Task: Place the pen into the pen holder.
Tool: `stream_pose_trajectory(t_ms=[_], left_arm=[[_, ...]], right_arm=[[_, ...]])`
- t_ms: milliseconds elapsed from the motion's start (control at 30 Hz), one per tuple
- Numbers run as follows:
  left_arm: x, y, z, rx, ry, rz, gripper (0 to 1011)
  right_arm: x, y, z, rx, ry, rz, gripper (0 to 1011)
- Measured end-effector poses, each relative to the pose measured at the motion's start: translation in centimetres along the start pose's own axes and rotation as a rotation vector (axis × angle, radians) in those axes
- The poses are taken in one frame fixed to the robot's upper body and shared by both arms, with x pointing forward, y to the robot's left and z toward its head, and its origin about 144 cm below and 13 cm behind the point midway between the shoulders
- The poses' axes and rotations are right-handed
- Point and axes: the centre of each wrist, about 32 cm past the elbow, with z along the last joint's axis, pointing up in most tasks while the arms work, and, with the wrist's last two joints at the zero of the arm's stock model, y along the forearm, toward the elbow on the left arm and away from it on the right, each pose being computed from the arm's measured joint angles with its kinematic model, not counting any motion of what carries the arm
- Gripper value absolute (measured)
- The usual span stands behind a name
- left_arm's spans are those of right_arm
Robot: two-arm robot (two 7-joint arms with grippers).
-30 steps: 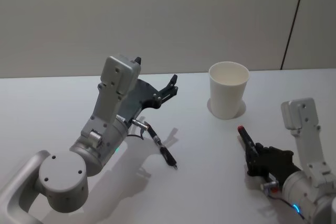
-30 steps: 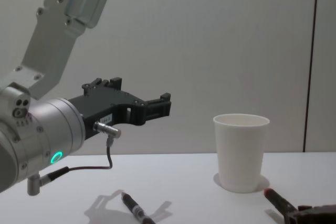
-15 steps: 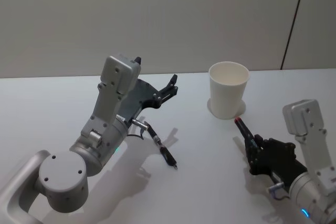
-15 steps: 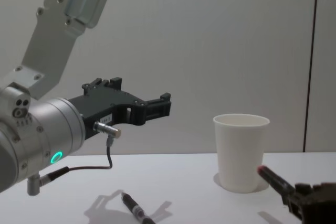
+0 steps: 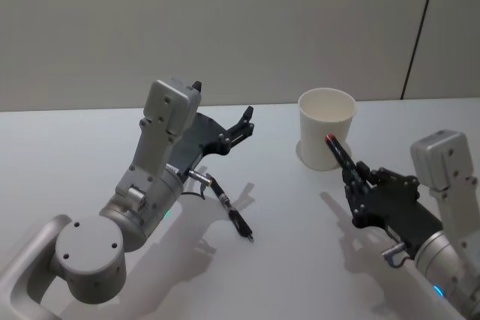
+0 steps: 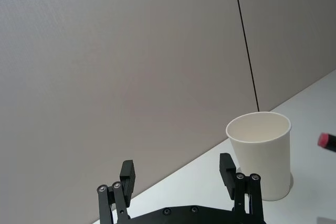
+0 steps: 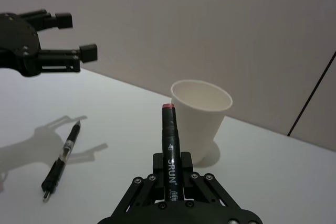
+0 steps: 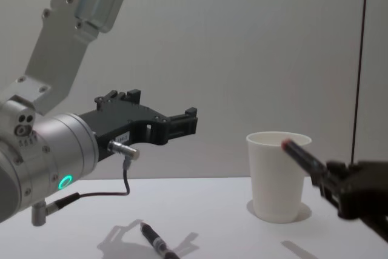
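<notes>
Head view has the right pincer (image 5: 360,189) pinching a chunky black marker pen (image 5: 341,157) with a red end, gripped around its lower half. The pen is up off the white surface (image 5: 75,140) and tilted, with the red end pointing up and toward the plain white paper cup (image 5: 315,136) that serves as the pen holder. From the chest view the red tip sits about level with the cup's rolled rim, on the robot's side of it, not over the opening.

So I'd call this the carry step: the grab is done and the drop-in isn't. The cup stands upright on the surface, near the pen but apart from it as far as I can tell.

The left pincer (image 6: 177,167) hangs spread wide and empty above the surface, off to the left and well clear. A second pen (image 5: 234,215), slim and black with a clear section, lies flat on the surface below that arm.

For the next move I'd say the pen needs to get above the cup mouth, swing closer to vertical, go down inside and only then be let go. The cup is light paper (easy to knock over), so a bump on the rim could topple it.
</notes>
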Motion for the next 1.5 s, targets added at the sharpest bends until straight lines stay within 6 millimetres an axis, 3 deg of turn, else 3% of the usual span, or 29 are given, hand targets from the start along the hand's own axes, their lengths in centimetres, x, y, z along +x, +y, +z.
stream_pose_trajectory(t_ms=[567, 1500], left_arm=[[0.0, 0.0, 0.0, 0.000, 0.000, 0.000, 1001], [0.0, 0.0, 0.0, 0.000, 0.000, 0.000, 1001]], right_arm=[[2.0, 2.5, 0.5, 0.259, -0.013, -0.004, 179], [4.9, 9.0, 1.3, 0.396, -0.033, -0.034, 179]])
